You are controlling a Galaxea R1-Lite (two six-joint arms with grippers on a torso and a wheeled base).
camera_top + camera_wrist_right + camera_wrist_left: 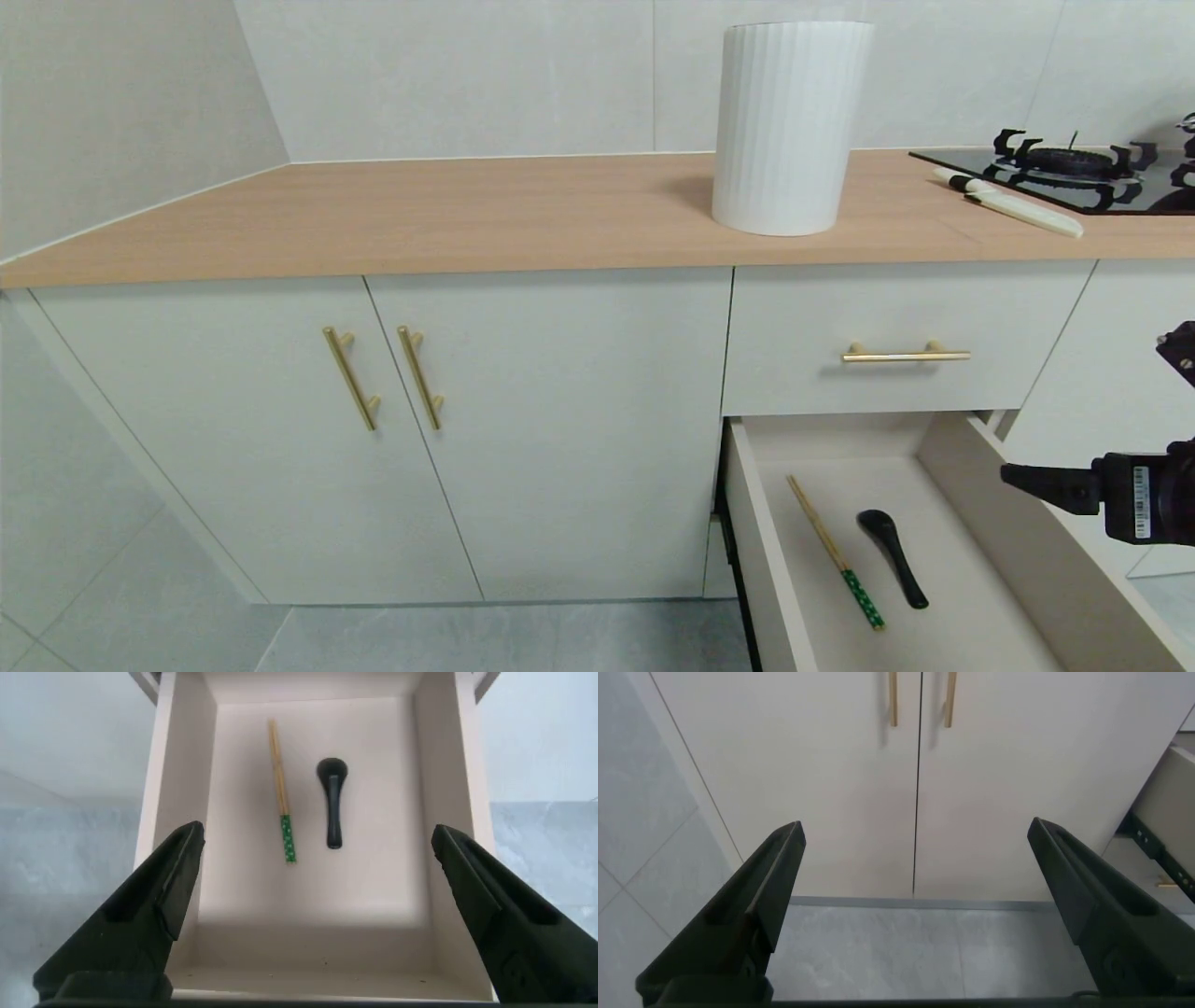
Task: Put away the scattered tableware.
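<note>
The lower drawer (747,523) stands pulled out, and on its floor lie wooden chopsticks with green patterned ends (836,552) beside a black spoon (892,554). The right wrist view looks down on the same chopsticks (281,791) and spoon (331,797). My right gripper (313,905) hangs open above the drawer with nothing between its fingers; it shows in the head view at the right edge (1036,483). My left gripper (915,905) is open and empty, low in front of the double cabinet doors (915,784). A white-handled knife (1013,203) lies on the counter by the hob.
A tall white ribbed canister (787,126) stands on the wooden counter (420,215). A black gas hob (1074,173) sits at the far right. The upper drawer with a brass handle (906,355) is closed. Cabinet doors carry brass handles (383,378). Grey tiled floor (485,639) lies below.
</note>
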